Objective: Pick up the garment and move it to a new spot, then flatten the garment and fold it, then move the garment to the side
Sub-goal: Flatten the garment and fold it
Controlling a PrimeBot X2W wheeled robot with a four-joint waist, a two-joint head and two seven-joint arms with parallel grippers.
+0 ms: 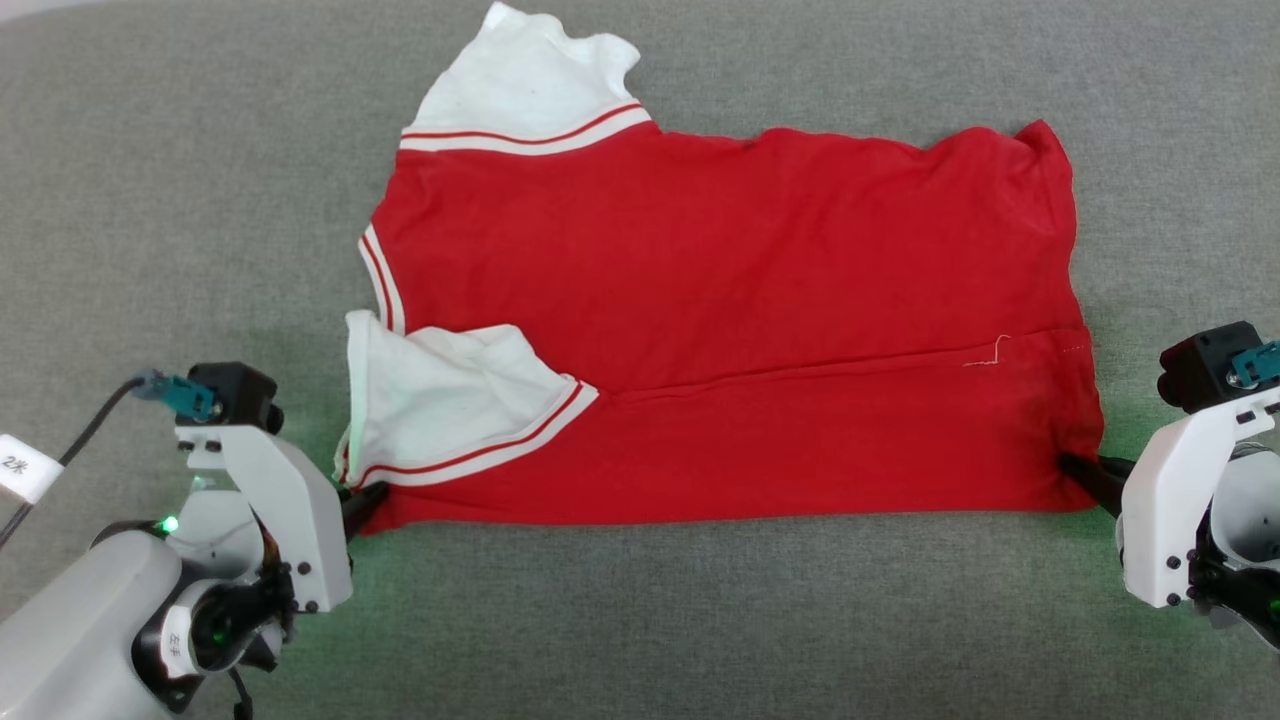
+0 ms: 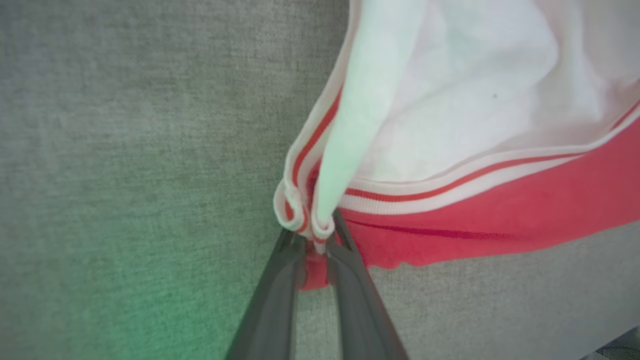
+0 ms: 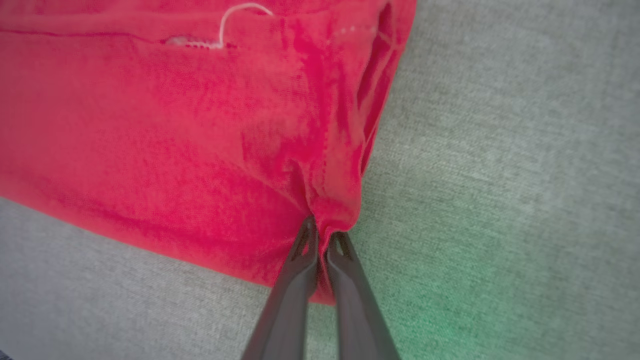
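Head view: your shirt (image 1: 720, 300) lies spread across the middle of the grey bench (image 1: 150, 200), with its collar end to your left and its hem to your right. A strip along the near edge is doubled over onto the body. One white sleeve (image 1: 520, 80) sticks out at the far side, and the other sleeve (image 1: 450, 400) lies folded on top of the red cloth.

Your left arm comes up from the lower left corner, forearm low and wrist turned inward. The left hand (image 1: 370, 495) points at the shirt's near left corner. In the left wrist view, that left hand (image 2: 315, 240) is pinched narrow on the bunched striped trim and red cloth of the shirt (image 2: 500, 210).

Your right arm reaches in from the right edge, and the right hand (image 1: 1075, 468) points left at the near hem corner. In the right wrist view, the right hand (image 3: 320, 235) is clamped on a gathered tuck of the shirt (image 3: 150, 125) (a loose white thread (image 3: 235, 20) curls near the seam above).
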